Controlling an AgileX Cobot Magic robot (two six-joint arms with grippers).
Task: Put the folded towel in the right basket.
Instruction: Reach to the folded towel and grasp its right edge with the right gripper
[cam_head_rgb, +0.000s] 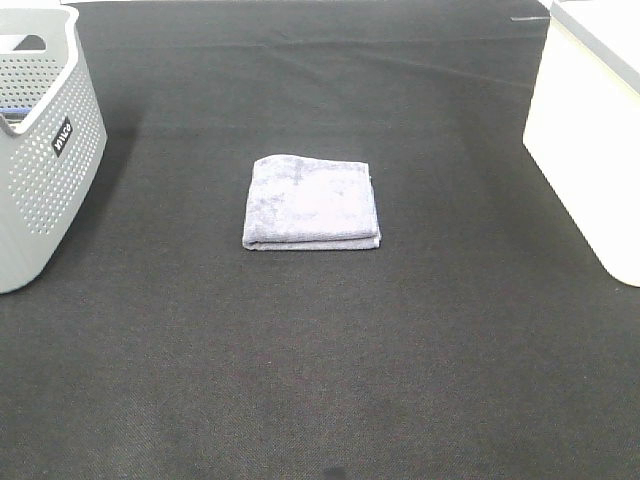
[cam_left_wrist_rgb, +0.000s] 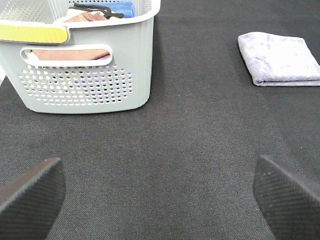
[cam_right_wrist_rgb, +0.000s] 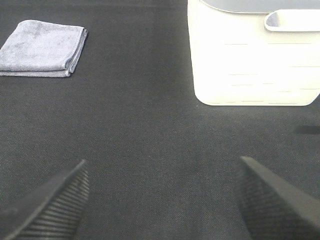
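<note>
A folded lavender-grey towel (cam_head_rgb: 311, 203) lies flat in the middle of the black table. It also shows in the left wrist view (cam_left_wrist_rgb: 278, 59) and in the right wrist view (cam_right_wrist_rgb: 42, 48). The right basket (cam_head_rgb: 590, 140) is white and stands at the table's right edge; the right wrist view shows its wall (cam_right_wrist_rgb: 250, 70). Neither arm shows in the exterior high view. My left gripper (cam_left_wrist_rgb: 160, 200) is open and empty, well short of the towel. My right gripper (cam_right_wrist_rgb: 162, 202) is open and empty, with the towel and the white basket both ahead of it.
A grey perforated basket (cam_head_rgb: 45, 150) stands at the left edge. In the left wrist view this grey basket (cam_left_wrist_rgb: 100, 75) holds several cloths. The table is covered with a black cloth (cam_head_rgb: 320, 380).
</note>
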